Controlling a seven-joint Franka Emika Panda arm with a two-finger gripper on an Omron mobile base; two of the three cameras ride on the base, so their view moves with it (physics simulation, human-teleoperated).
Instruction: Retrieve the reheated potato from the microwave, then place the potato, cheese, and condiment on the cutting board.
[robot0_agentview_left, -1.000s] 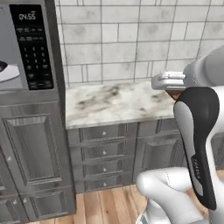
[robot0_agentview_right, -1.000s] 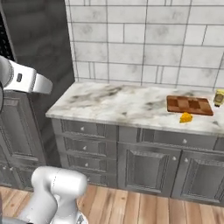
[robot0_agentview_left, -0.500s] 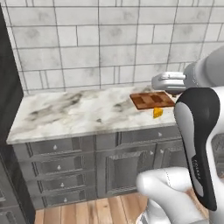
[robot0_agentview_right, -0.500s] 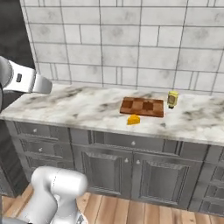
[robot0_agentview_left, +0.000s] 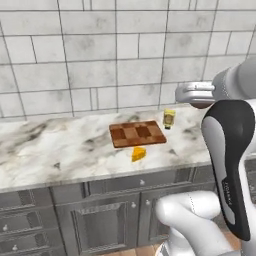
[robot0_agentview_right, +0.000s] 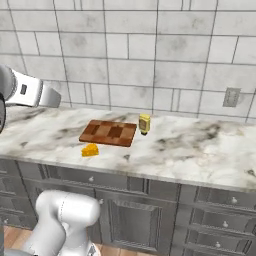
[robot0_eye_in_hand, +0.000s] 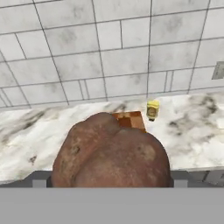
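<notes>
1. Here's the hand view, and the potato (robot0_eye_in_hand: 111, 151) is right in the lens, a big brown lump across the lower middle of the frame; it sits just where the gripper's fingertips would rise and it hides them, so it looks pinched between the jaws, though the jaws themselves can't be made out.
2. Over to the left base view: the gripper (robot0_agentview_left: 200, 95) hangs at the right edge, upper half of the frame, above the counter, with a sliver of brown just showing under the white hand; the arm's dark-banded link fills the lower right.
3. The marble counter (robot0_agentview_left: 55, 150) runs across the middle of that frame, pale with grey veining; grey panelled cabinets (robot0_agentview_left: 100, 215) and drawers stand below it, and a strip of wooden floor shows at the very bottom.
4. The cutting board (robot0_agentview_left: 137, 133) lies flat at centre frame, brown checks showing, nothing on top of it.
5. The cheese (robot0_agentview_left: 139, 154) sits on the marble just below the board's front edge, near it but off it; a small orange wedge.
6. The condiment (robot0_agentview_left: 169, 119) stands upright just beside the board's upper right corner, on the marble, apart from the wood.
7. Behind it all, a wall of large grey-white tiles (robot0_agentview_left: 100, 55) fills the top half; in the right base view a wall outlet (robot0_agentview_right: 230, 97) sits in the tiles at the right, above a long stretch of marble.
</notes>
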